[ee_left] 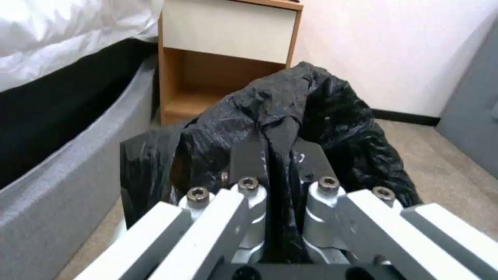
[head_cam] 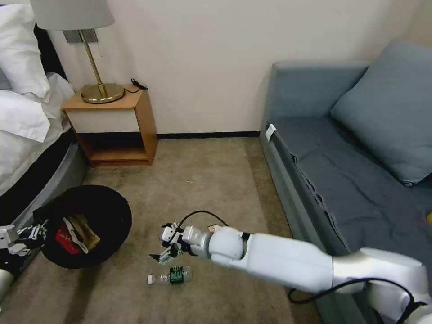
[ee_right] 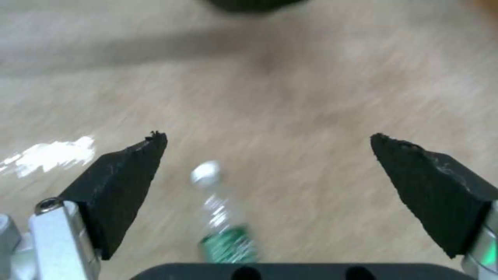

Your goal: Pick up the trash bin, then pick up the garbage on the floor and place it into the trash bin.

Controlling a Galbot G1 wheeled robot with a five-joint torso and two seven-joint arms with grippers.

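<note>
The right pincer (head_cam: 164, 252) hangs spread wide well above the clear bottle (head_cam: 171, 276) lying on the carpet. Lower straight down, straddle its green label, then close. The left pincer (ee_left: 270, 155), clenched on the bag, holds the trash bin (head_cam: 85, 225) beside the bed.

Trash bin (head_cam: 96, 211), lower left of head view: round, low, black crinkly bag liner, w/ brown paper bag (head_cam: 85, 230) & red-white wrapper (head_cam: 66, 236) inside. Clear bottle (head_cam: 170, 276), green label, white cap, lying on carpet, bottom centre.
</note>
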